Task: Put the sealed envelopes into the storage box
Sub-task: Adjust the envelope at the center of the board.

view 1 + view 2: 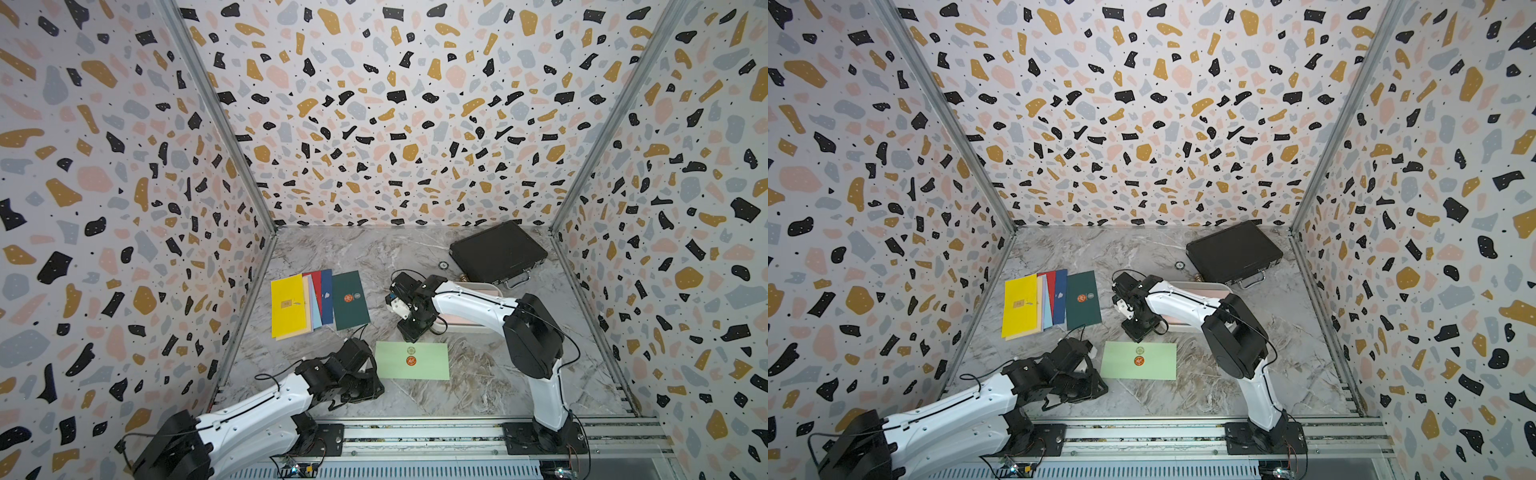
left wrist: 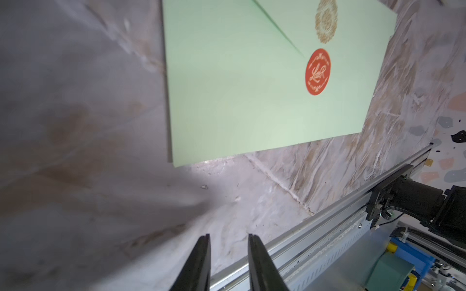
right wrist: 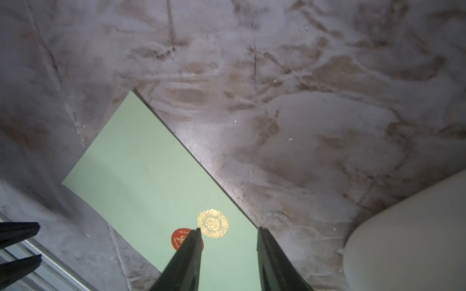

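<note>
Two grippers are in view, and neither holds anything.

1. The left gripper [image 2: 229, 236] has its jaws parted by a narrow gap, with the marble tabletop [image 2: 75, 126] and part of the aluminium rail showing between them. The light green envelope [image 2: 239, 88] lies flat ahead of its fingertips, clearly apart from them. The aluminium rail [image 2: 327, 226] runs close beside one finger.

2. The right gripper [image 3: 229, 229] stands moderately open and empty. It sits over the same light green envelope [image 3: 141, 176], one finger across the paper and the other at the envelope's edge. Whether the tips touch the paper cannot be told.

3. That envelope lies alone between the two grippers in both top views [image 1: 432, 368] [image 1: 1158, 365], flap side up. It carries a red seal [image 2: 317, 71] and a gold seal [image 2: 326, 21].

4. The storage box [image 1: 482, 285] stands just behind the right gripper. A fan of envelopes lies beyond the left gripper, well apart from it, with yellow [image 1: 288, 305] at one end and dark green [image 1: 350, 299] at the other.

Limits of view:
- The right arm covers most of the storage box, so only its far rim, part of its near side and something pink inside show. The right wrist view catches one rounded white corner [image 3: 403, 239].
- A right finger partly hides the red seal [image 3: 180, 238] in that view.
- The middle envelopes of the fan overlap, so only strips show.
- The left gripper's fingertips are hard to make out in the top views.
- A small round object [image 1: 442, 264] near the black briefcase [image 1: 496, 251] is too small to identify.
</note>
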Controlling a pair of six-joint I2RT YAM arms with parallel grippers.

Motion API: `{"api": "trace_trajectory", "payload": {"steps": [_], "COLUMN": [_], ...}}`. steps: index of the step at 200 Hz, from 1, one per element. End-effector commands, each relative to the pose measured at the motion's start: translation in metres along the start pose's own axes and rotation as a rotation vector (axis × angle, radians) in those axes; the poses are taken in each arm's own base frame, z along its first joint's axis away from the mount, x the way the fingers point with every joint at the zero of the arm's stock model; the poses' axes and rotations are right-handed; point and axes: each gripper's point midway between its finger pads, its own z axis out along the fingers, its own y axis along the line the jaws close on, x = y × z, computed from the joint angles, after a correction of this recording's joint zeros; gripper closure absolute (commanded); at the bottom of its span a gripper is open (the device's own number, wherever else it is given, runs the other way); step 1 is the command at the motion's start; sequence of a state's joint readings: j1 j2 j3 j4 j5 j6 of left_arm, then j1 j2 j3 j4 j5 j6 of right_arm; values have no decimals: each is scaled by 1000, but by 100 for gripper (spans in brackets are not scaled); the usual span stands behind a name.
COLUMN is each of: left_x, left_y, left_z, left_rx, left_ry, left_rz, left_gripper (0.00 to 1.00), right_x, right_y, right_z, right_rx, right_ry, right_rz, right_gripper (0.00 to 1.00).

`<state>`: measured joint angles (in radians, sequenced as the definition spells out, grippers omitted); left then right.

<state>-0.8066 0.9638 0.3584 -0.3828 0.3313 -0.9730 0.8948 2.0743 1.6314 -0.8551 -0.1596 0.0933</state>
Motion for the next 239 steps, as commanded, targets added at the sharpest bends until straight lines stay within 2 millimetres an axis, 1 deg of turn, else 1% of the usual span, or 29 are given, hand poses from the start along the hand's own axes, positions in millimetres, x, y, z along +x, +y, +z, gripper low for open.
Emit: {"api": "trace_trajectory", "payload": {"steps": [1,23,26,32,55,87,90,98,124,155,179,186,200,211,217,225,239], "left_x": [-15,-20,-24,-26,-30,-40,-38,-39,-49,-65,-82,-88,-99,-107,-109,-111,-107], "left_y": [-26,-21,-25,-22,-13,-4,0,2,9,19,24,24,24,24,24,23,21], "left_z": [9,18,19,22,28,29,29,29,24,16,8,6,2,-3,-7,-11,-16], "left_rx": [88,40,53,38,-24,-76,-96,-108,-140,-156,-181,-183,-185,-191,-196,-203,-195], "left_ry": [-37,-38,-52,-55,-57,-99,-89,-93,-118,-145,-170,-170,-174,-179,-186,-192,-192], "left_rz": [-17,-17,-10,-12,-15,-29,-36,-37,-47,-71,-79,-55,-59,-54,-51,-47,-44], "left_gripper": [72,73,73,73,73,72,72,72,71,71,70,70,69,68,68,67,65], "right_x": [8,7,7,9,18,35,36,41,53,60,63,64,64,60,59,58,60], "right_y": [1,-4,-5,-5,-6,1,2,4,12,28,39,43,51,56,57,53,37], "right_z": [-6,0,1,4,14,21,22,24,26,17,11,10,8,3,2,0,3], "right_rx": [-13,-17,-20,-25,-37,-86,-90,-102,-149,-235,-301,-324,-369,-407,-414,-391,-286], "right_ry": [62,74,77,85,121,154,157,167,174,141,113,108,90,58,44,28,21], "right_rz": [-67,-49,-45,-42,-25,2,4,14,51,108,172,197,246,274,287,305,351], "right_gripper": [58,57,57,57,57,57,57,57,57,58,58,58,58,59,59,59,60]}}
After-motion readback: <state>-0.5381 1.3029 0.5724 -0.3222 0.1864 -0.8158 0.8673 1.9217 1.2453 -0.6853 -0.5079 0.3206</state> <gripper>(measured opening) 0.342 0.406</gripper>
